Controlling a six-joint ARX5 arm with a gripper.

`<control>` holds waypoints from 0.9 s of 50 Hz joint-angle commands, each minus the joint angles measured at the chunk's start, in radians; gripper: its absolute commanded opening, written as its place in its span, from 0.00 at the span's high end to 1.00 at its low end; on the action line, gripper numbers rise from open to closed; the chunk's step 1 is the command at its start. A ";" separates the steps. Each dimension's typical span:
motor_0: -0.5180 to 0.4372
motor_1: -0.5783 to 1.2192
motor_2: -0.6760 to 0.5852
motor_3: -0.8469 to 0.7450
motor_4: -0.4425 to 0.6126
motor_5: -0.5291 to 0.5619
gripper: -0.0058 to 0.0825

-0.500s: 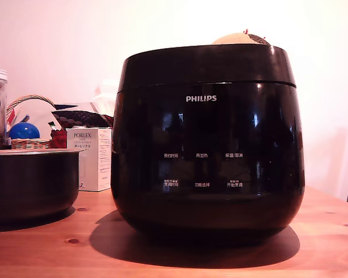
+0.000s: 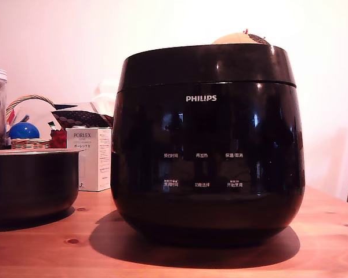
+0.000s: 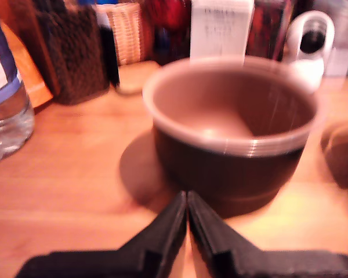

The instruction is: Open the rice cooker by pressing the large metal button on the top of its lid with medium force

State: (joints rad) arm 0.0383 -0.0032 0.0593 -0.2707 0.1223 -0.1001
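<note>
- Sitting on the wooden table (image 2: 40, 243), the rice cooker (image 2: 207, 145) had its lid (image 2: 206, 65) down.
- Gripper (image 3: 187, 200) fingers pressed together, empty, near the dark pot (image 3: 232, 133); cooker barely seen in wrist view.

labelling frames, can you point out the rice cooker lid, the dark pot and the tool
lid (image 2: 206, 65), exterior view, on the front of the glossy black top band.
dark pot (image 3: 226, 168), wrist view, on its outer wall below the pale rim.
tool (image 3: 187, 200), wrist view, where the two black fingertips meet.
</note>
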 commanded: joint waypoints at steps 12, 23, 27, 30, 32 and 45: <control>0.000 -0.009 -0.017 0.338 0.091 -0.299 0.96; -0.027 -0.003 0.046 0.409 0.348 -0.452 0.96; -0.051 0.016 0.081 0.397 0.443 -0.481 0.96; -0.072 0.039 0.108 0.392 0.501 -0.484 0.96; -0.089 0.060 0.131 0.391 0.512 -0.483 0.96; -0.212 0.277 0.272 0.408 0.593 -0.365 0.96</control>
State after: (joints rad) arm -0.1478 0.2268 0.3145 0.1284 0.7101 -0.5198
